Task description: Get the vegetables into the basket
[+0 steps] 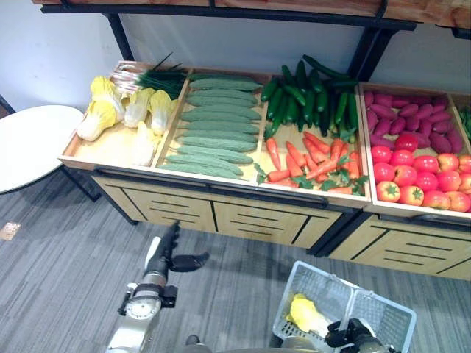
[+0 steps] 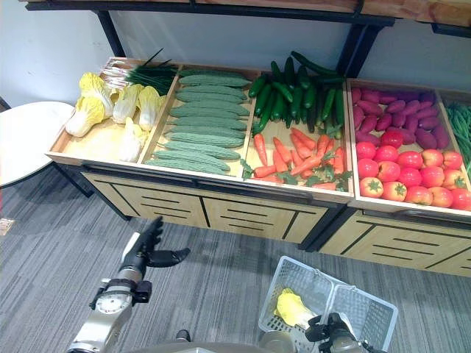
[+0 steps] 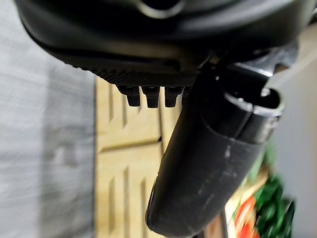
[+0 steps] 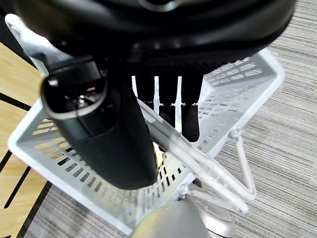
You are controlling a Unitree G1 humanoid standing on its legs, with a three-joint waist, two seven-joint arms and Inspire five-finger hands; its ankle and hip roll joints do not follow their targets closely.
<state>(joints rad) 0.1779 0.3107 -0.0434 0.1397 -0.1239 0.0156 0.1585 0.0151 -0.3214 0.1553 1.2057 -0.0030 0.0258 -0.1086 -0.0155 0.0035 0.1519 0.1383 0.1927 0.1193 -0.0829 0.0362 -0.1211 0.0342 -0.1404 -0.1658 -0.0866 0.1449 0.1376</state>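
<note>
A pale grey plastic basket [image 1: 322,283] hangs low at the right, above the carpet, with one yellow-green cabbage [image 1: 306,314] inside. My right hand [image 1: 348,333] is curled round the basket's handle [image 4: 198,154]; its fingers [image 4: 190,120] hook over the bar. My left hand [image 1: 166,254] is raised in front of the stand's drawers, open and holding nothing, thumb [image 3: 213,163] spread out. On the stand lie cabbages [image 1: 110,107], scallions [image 1: 153,74], ridged pale green gourds [image 1: 210,126], carrots [image 1: 309,158], dark cucumbers [image 1: 310,95], tomatoes [image 1: 412,173] and purple sweet potatoes [image 1: 409,118].
The wooden display stand [image 1: 221,213] with drawer fronts runs across the view, under a black shelf frame [image 1: 221,10]. A white round table [image 1: 29,143] stands at the left. Grey carpet [image 1: 66,257] lies between me and the stand.
</note>
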